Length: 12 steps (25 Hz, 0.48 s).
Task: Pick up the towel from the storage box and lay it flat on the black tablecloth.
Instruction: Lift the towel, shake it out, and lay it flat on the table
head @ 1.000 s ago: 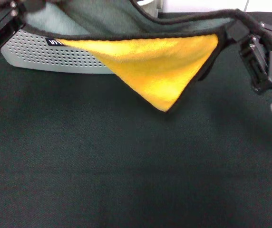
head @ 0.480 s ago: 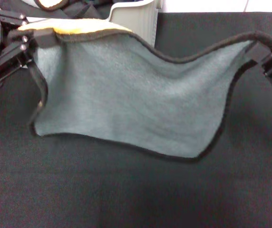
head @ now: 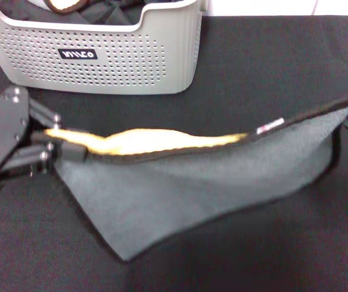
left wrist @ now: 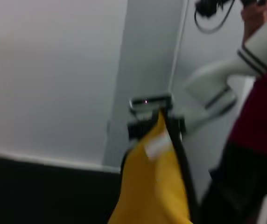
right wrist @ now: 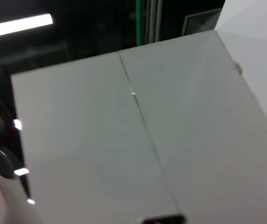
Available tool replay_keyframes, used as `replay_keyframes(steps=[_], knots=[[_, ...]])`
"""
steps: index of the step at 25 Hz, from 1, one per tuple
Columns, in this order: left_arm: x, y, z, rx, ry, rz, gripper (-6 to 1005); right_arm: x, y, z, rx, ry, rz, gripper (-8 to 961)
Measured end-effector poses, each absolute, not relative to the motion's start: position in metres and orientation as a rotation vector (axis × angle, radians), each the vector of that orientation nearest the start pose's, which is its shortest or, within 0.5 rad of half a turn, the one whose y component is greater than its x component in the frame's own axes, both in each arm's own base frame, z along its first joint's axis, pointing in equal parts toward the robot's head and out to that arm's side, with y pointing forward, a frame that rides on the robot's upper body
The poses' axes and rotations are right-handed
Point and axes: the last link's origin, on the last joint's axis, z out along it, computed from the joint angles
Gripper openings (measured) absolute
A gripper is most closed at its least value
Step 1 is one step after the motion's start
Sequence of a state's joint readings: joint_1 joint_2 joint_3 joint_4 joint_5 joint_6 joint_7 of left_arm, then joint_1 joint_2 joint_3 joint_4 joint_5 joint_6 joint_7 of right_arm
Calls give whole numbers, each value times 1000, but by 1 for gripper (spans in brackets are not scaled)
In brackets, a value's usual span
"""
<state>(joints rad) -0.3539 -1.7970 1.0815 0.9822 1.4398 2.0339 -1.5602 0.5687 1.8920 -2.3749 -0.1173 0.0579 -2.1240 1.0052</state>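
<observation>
The towel (head: 186,188) hangs stretched across the middle of the head view, in front of the storage box (head: 101,52) and clear of it. Its grey-green face is toward the camera, and a strip of the bright yellow face shows folded over along the upper edge. A small white tag sits on that edge near the right end. The lower part sags to a point toward the near side, down against the black tablecloth (head: 253,73) that covers the counter.

The left hand (head: 61,149) is well above the table at the left, its fingers closed on the towel's left corner. In the left wrist view the yellow face (left wrist: 154,182) rises to the other arm's hand (left wrist: 152,114) farther off, which clamps the far corner. In the head view the towel's right corner runs up to the picture's right edge, where only a sliver of that right hand shows.

The storage box stands at the far left on the tablecloth, its black label facing forward, with dark cloth and a bunched yellow, dark-edged cloth (head: 64,5) inside.
</observation>
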Motion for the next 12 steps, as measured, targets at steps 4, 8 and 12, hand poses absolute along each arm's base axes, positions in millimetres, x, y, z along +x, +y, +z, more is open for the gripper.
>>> replay_keyframes(steps=[4,8,12], knots=[[-230,269,116,-3173,-281,-813,42,221,255,32,-2605,467,1939,4],[-235,270,108,-3272,-393,-665,41,219,255,18,-2628,624,1916,3],[-242,281,101,-3281,-521,-585,41,221,271,-9,-2601,801,1739,3]])
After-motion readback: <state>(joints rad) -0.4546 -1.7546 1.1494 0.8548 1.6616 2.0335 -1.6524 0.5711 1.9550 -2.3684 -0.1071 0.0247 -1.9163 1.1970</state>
